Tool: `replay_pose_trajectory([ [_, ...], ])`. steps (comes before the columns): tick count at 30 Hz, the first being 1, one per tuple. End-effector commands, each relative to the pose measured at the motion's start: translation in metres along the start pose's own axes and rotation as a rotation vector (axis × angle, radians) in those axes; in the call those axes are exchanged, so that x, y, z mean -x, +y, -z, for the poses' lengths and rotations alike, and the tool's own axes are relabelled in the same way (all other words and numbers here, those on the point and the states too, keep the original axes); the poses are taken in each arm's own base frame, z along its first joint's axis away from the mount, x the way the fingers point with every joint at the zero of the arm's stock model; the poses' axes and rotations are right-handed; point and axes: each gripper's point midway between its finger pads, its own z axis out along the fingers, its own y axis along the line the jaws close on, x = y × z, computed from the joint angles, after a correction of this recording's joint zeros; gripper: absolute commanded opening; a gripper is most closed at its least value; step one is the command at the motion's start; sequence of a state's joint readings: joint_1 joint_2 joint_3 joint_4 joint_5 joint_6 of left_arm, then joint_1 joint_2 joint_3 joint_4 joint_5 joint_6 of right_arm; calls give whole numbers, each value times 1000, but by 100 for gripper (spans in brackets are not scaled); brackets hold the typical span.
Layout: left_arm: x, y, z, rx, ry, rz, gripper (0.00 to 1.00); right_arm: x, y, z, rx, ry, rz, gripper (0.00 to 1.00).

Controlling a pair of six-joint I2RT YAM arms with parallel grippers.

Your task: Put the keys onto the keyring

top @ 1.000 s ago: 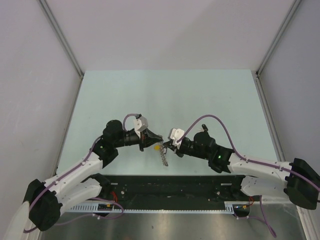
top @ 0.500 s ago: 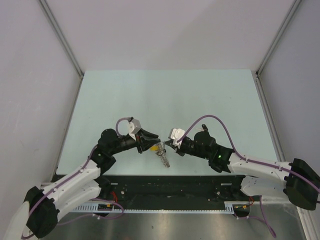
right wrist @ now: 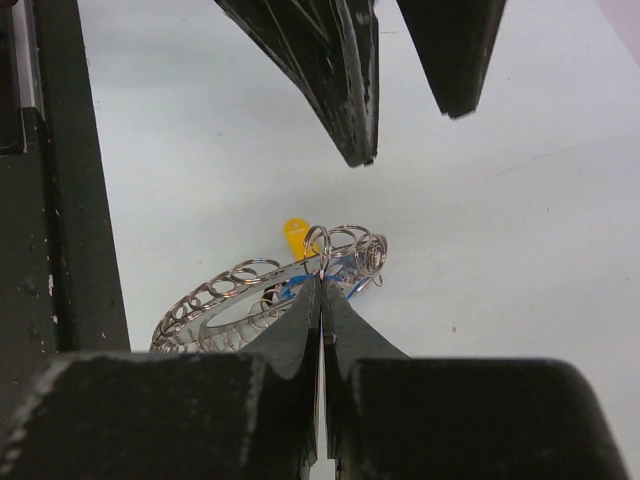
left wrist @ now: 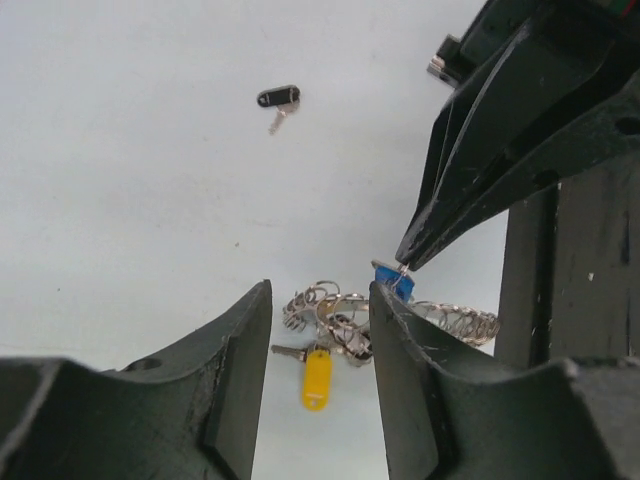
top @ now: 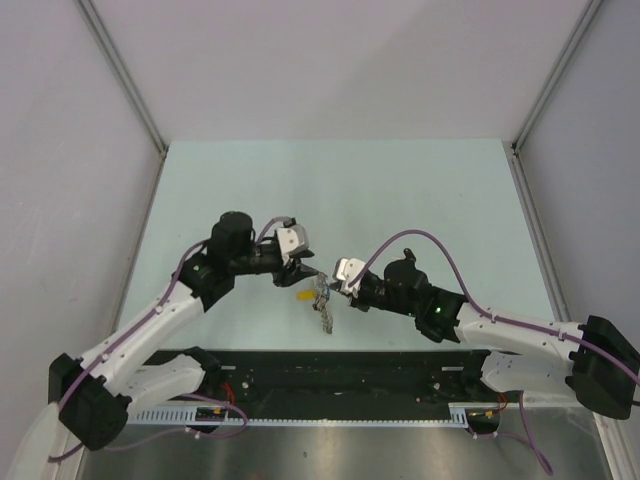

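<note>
The keyring (right wrist: 215,305) is a flat grey ring edged with small wire loops; it is tilted, one end on the table. My right gripper (right wrist: 322,285) is shut on one small loop (right wrist: 319,245) at its raised end. A blue key (left wrist: 395,279) hangs by that grip. A yellow key (left wrist: 316,378) hangs from the ring's loops. A black key (left wrist: 278,97) lies apart, farther off. My left gripper (left wrist: 320,300) is open and empty, just above the yellow key. In the top view the left gripper (top: 302,270), right gripper (top: 330,291) and keyring (top: 323,308) meet near the table's front edge.
The black rail (top: 350,368) runs along the table's near edge just in front of the ring. Grey walls (top: 90,150) enclose the pale green table (top: 400,190) on three sides.
My left arm has swung its elbow up and back, and its gripper now points nearly level over the yellow key. My right gripper has stayed in place, still holding the ring.
</note>
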State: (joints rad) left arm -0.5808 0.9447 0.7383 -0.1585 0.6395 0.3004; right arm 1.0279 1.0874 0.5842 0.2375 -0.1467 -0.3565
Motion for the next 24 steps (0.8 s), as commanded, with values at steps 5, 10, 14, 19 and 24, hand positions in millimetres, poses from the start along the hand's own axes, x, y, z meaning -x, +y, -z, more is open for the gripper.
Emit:
replay_pose_trajectory([
  [5, -30, -21, -10, -338, 227, -92, 47, 29, -7, 0, -7, -62, 31, 0],
  [10, -32, -30, -18, -407, 249, -90, 44, 29, -6, 0, -8, -58, 33, 0],
  [14, -33, -31, -19, -415, 252, -88, 42, 28, -6, 0, -7, -55, 32, 0],
  [19, -29, -36, -24, -438, 231, -91, 41, 27, -5, -1, -2, -52, 30, 0],
  [24, -31, -40, -26, -458, 237, -63, 41, 28, -5, 0, -4, -53, 31, 0],
])
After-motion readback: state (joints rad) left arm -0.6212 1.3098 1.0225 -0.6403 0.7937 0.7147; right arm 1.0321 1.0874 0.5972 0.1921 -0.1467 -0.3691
